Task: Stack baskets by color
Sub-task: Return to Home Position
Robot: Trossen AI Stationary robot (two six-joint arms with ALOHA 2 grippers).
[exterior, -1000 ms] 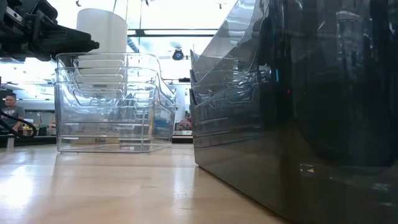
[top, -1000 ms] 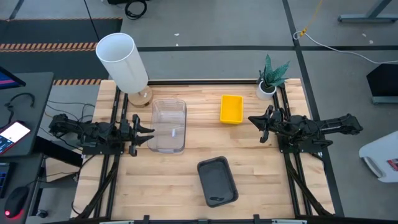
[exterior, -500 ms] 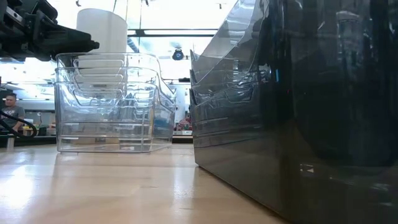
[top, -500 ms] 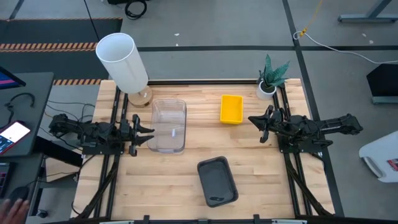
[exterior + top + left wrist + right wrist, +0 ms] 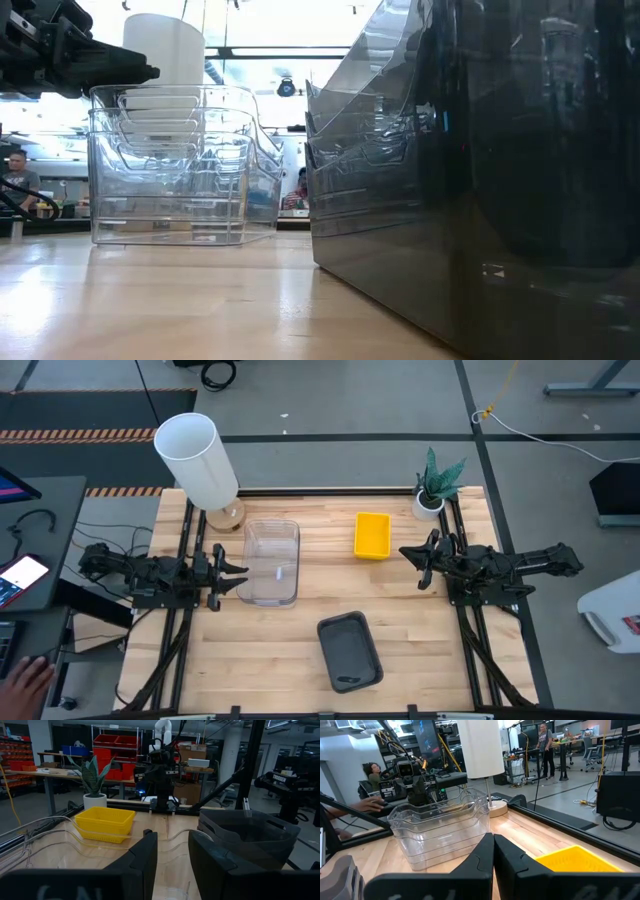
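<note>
3 stacks: clear bins (image 5: 272, 563); yel. bins (image 5: 372, 535); grey bins (image 5: 349, 651).

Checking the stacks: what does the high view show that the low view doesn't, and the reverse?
Only the high view shows the yellow baskets near the plant pot. It also shows both arms at the table's sides, with the left gripper beside the clear baskets and the right gripper off to the right, apart from every basket. Only the low view shows the stacks side-on, with several nested rims inside the clear baskets and the dark grey baskets. Both views share those two stacks and the white cylinder.
</note>
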